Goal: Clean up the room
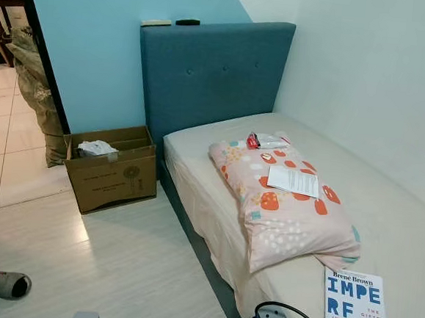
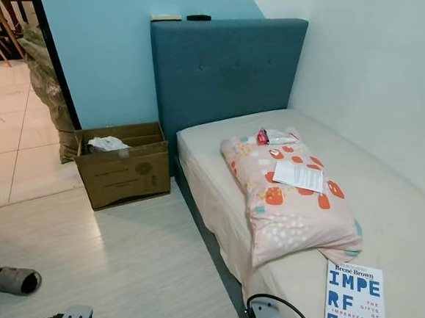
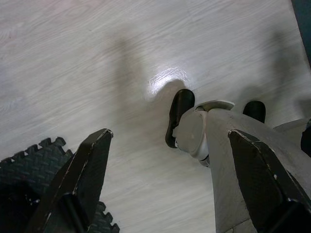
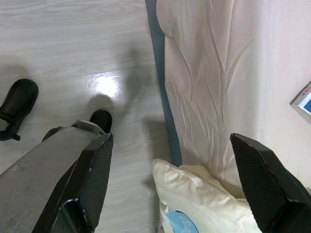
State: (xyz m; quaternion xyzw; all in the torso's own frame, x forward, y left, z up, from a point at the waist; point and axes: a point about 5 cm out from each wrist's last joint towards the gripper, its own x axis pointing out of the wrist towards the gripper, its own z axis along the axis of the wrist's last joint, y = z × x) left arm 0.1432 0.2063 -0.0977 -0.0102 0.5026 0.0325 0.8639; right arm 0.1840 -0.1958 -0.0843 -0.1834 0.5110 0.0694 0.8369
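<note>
Left eye view: pink patterned pillow (image 1: 283,201) bears white paper (image 1: 293,181); both grippers' jaws hang spread, empty.

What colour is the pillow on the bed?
The pillow is pale pink with orange-red and white shapes, clearest in the left eye view.

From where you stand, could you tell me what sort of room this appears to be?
Most likely a small bedroom in a home. A single bed with a blue padded headboard stands against the wall, a patterned pillow and a book lie on it, and an open cardboard box sits on the floor beside it.
</note>
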